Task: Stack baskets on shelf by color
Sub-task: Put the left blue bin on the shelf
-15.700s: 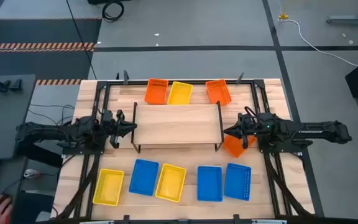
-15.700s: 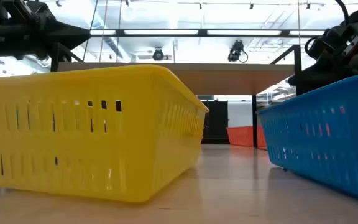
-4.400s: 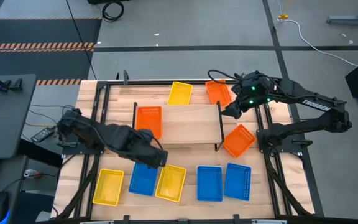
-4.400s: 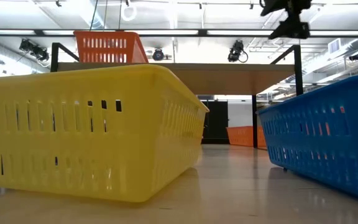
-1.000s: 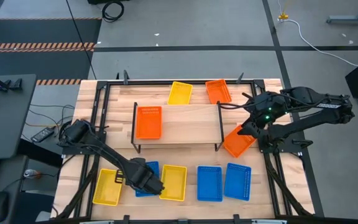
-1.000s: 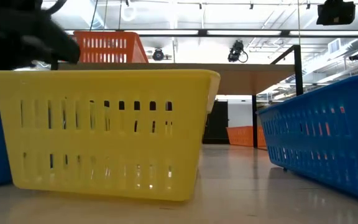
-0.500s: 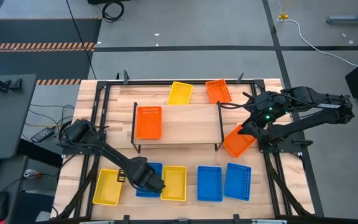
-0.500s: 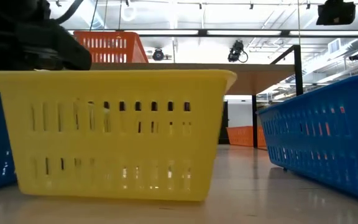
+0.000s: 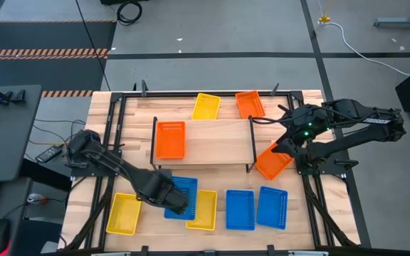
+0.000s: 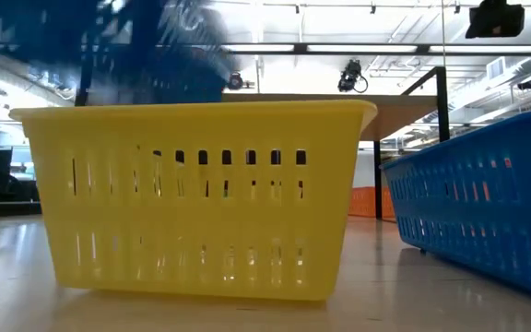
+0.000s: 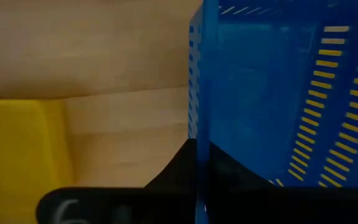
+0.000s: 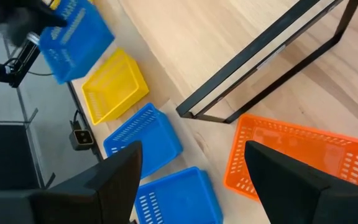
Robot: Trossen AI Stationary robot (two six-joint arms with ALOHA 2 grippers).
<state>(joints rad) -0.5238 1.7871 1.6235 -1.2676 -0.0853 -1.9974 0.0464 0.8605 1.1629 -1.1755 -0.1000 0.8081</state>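
Blue basket [image 9: 179,196] is gripped by the left pincer [image 9: 171,202], lifted off the tabletop [image 9: 137,117]; the shelf [image 9: 212,142] lies beyond it, midway between the two arms. Right pincer [image 9: 282,146] hovers wide.

The baskets are moulded plastic with slotted mesh walls. The yellow basket [image 10: 196,198] filling the low view's centre has smooth, slightly glossy walls and a rounded rim. The blue basket [image 11: 278,93] at the right of the left wrist view is smooth and faintly sheeny, light showing through its slits. The orange basket [image 12: 297,158] at the lower right of the right wrist view looks matt. The shelf [image 9: 216,142], mid-frame in the high view, has a pale, matt wooden top on thin black metal legs. The tabletop [image 10: 413,295] is light wood with a soft satin sheen, dimly reflecting the baskets.
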